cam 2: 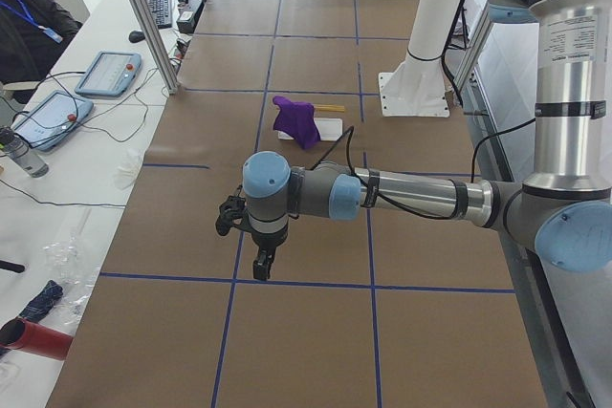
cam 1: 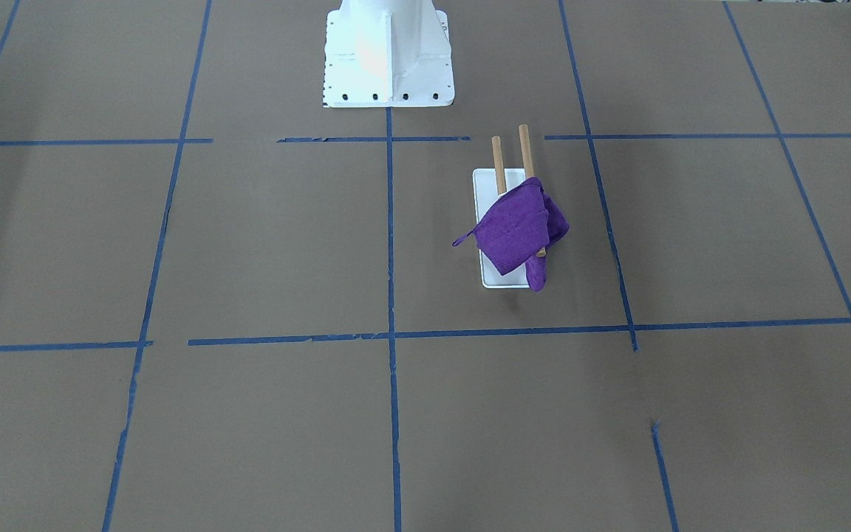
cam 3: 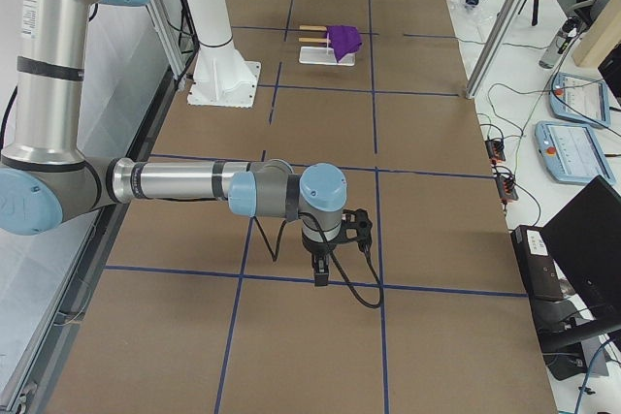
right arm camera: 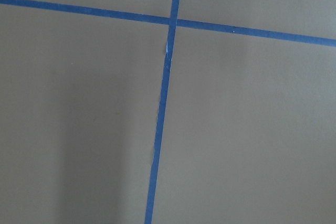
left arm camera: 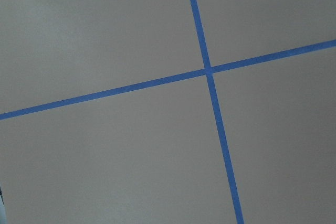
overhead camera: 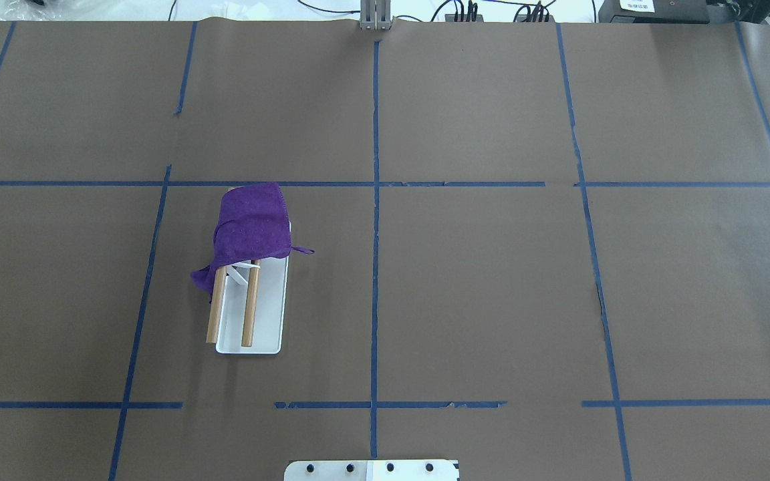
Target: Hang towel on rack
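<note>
Brown table (overhead camera: 492,300): towel (overhead camera: 251,227) drapes rack (overhead camera: 249,321), seemingly bunched.

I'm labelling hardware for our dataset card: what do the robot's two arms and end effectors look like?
Both the left arm and right arm are silver metal tubes with grey joint housings and light-blue round caps. The left end effector and right end effector are small and black; a black cable trails from each wrist.

rack (overhead camera: 270,317) with draped towel (overhead camera: 251,227), open tabletop (overhead camera: 492,300) on every side
</note>
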`<state>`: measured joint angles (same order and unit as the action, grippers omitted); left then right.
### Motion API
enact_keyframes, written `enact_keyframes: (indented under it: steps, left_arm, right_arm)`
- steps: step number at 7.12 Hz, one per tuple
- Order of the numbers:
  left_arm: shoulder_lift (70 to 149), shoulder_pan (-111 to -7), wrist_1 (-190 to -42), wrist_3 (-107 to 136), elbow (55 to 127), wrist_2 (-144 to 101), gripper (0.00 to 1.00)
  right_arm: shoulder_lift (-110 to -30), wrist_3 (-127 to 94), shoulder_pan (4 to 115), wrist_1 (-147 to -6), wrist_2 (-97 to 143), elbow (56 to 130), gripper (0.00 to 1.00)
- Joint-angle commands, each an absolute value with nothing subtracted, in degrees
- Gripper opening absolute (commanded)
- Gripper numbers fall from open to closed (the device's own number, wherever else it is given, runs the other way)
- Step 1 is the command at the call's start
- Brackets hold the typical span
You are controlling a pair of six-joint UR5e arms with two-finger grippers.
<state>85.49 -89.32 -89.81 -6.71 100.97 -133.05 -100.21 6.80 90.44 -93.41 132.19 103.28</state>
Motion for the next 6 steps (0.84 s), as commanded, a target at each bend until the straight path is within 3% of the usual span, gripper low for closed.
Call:
enact_keyframes:
  steps: [1,6]
  left_arm:
    - [84.6,-89.4,-89.8,-6.6,102.2,-135.5,1.00]
    - [83.9,-89.3,-89.9,-6.6,101.7,-135.3,1.00]
  right_arm:
    - [-100.0,6.9,90.4,-93.3,132.2,103.0,1.00]
    - [-100.0,6.8,90.4,-93.3,132.3,103.0,1.00]
